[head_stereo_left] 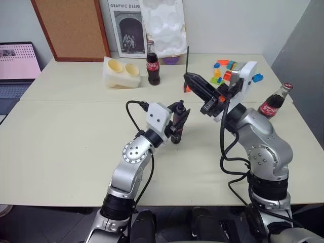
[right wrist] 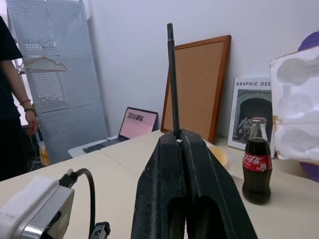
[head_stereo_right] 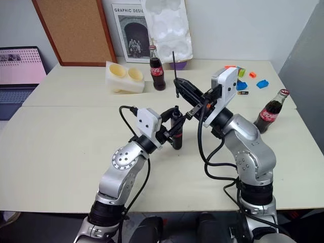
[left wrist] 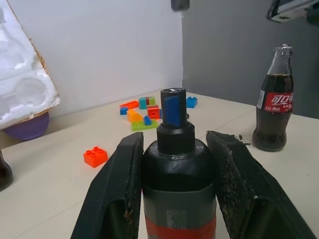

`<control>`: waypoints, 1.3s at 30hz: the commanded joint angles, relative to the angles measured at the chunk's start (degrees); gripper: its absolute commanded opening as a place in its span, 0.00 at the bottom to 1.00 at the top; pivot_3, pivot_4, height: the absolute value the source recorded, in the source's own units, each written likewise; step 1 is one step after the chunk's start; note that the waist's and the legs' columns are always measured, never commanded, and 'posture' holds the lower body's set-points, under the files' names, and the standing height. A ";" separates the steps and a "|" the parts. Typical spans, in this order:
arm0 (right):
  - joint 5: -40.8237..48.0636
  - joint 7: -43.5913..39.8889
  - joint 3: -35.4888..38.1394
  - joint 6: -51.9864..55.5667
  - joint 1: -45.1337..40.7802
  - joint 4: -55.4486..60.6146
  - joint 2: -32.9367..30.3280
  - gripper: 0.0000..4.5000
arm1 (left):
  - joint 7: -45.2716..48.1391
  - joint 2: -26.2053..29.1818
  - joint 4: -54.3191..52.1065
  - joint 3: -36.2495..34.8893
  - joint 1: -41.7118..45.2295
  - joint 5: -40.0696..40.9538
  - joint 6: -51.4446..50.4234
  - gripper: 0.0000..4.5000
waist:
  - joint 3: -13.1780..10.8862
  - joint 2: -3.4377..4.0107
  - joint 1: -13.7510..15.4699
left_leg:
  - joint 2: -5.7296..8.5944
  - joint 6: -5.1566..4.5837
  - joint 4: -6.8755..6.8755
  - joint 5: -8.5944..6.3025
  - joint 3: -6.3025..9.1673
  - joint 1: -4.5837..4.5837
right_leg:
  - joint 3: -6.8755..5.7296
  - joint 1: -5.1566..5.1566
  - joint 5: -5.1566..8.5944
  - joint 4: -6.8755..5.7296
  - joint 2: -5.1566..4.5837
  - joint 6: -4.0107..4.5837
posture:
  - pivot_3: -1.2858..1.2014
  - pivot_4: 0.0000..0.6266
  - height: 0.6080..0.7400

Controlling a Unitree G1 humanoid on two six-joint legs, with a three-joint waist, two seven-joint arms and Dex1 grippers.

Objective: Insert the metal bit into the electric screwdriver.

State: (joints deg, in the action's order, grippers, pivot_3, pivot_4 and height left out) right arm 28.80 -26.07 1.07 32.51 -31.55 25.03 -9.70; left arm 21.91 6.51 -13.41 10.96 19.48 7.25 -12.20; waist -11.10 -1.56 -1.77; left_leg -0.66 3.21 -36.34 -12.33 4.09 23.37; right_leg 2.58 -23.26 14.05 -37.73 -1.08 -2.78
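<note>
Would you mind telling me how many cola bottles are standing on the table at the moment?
2. One cola bottle stands at the back of the table beside the cream foam block; the other bottle stands near the table's right edge, beside the robot's right arm.

On my table (head_stereo_left: 61,147), a cola bottle (head_stereo_left: 153,64) stands near the far edge beside a cream foam block (head_stereo_left: 121,72). Another cola bottle (head_stereo_left: 274,102) stands at the right edge. Coloured toy bricks (head_stereo_left: 223,71) lie scattered toward the far right corner (one orange brick apart). A corkboard (head_stereo_left: 71,28) and a poster (head_stereo_left: 127,28) lean against the wall; a laptop (head_stereo_left: 17,68) sits left.
</note>
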 commanded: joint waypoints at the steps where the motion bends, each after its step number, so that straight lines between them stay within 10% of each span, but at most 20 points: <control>1: -1.47 1.54 -1.63 -4.33 1.22 1.60 1.77 0.00 | -0.72 -0.18 -1.57 0.70 -0.54 -0.92 0.26 0.36 | 0.00 0.00 0.00 | 0.00 0.00 0.00 0.00 0.01 0.00 | -0.01 0.00 0.00 0.00 0.00 0.00 | 0.52 0.24 1.00; 39: -9.03 8.33 -8.37 -10.32 10.52 2.76 5.12 0.00 | -1.51 0.33 -2.03 0.67 -0.86 -1.56 -0.01 0.36 | 0.02 0.02 0.00 | 0.00 0.00 0.01 0.00 0.01 -0.05 | 0.00 0.03 0.01 -0.01 0.00 0.02 | 0.52 0.24 1.00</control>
State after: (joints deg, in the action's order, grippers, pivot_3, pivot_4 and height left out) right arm 19.51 -17.56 -6.90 21.78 -21.57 26.37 -4.11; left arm 20.66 6.65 -14.01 11.57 18.83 6.22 -12.13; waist -11.08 -1.54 -1.77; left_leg -0.67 3.21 -36.33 -12.32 4.10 23.31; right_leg 2.58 -23.23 14.06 -37.74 -1.08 -2.76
